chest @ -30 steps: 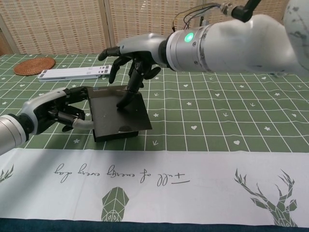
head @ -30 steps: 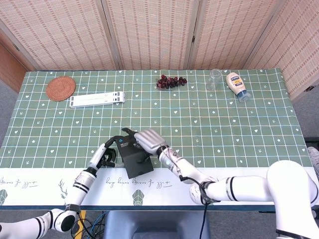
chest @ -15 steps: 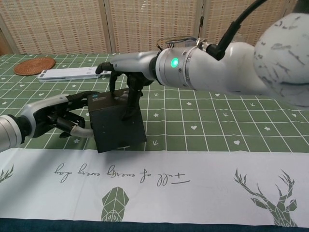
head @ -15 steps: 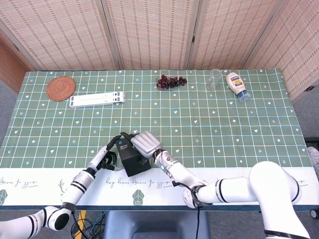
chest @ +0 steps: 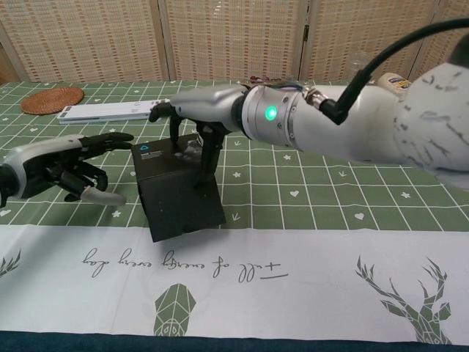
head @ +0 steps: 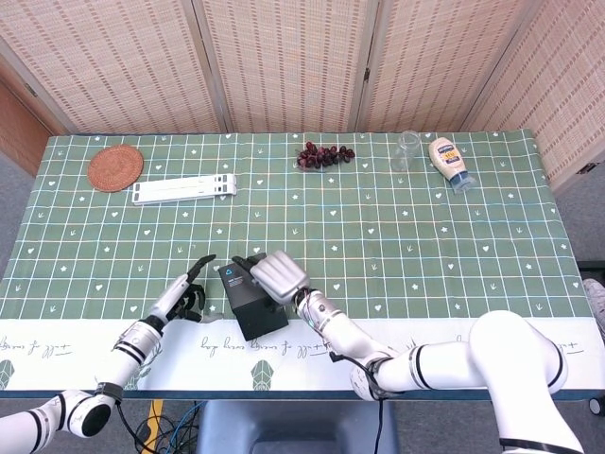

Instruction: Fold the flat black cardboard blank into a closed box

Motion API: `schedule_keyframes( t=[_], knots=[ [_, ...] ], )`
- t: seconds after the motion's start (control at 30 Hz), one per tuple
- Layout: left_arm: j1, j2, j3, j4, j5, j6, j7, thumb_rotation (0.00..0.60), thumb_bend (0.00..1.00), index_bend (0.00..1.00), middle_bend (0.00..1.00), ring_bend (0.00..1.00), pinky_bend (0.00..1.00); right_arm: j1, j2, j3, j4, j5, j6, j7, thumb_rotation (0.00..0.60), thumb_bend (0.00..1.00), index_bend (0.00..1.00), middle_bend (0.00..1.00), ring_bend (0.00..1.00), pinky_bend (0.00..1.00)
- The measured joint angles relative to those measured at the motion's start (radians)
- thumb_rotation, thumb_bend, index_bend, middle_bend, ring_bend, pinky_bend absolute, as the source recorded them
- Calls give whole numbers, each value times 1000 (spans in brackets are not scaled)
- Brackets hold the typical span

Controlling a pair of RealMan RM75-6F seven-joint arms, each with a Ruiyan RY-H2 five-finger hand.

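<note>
We grip the black box between our right hand (chest: 192, 117) thumb and fingers; left hand (chest: 62, 167) spread beside it, empty, just clear

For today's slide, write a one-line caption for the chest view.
Right hand grips the black box; left hand hovers open beside it.

right robot hand (chest: 196, 117) grips black box (chest: 178, 191) | left robot hand (chest: 62, 168) apart
</note>
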Motion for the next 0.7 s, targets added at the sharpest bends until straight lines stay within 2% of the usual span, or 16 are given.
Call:
schedule_keyframes(
  t=[0.43, 0.7],
  knots=[
    [46, 70, -5, -2, 15, 83, 38, 600, 157, 0, 0, 630, 843, -62, -96, -24, 128, -209, 46, 24, 600, 144, 201, 313, 748, 1000],
    [77, 101, -16, -17, 19, 137, 34, 600, 157, 0, 0, 629, 843, -98, -141, -41, 202, -319, 57, 33, 600, 228, 261, 344, 753, 1000]
  ],
)
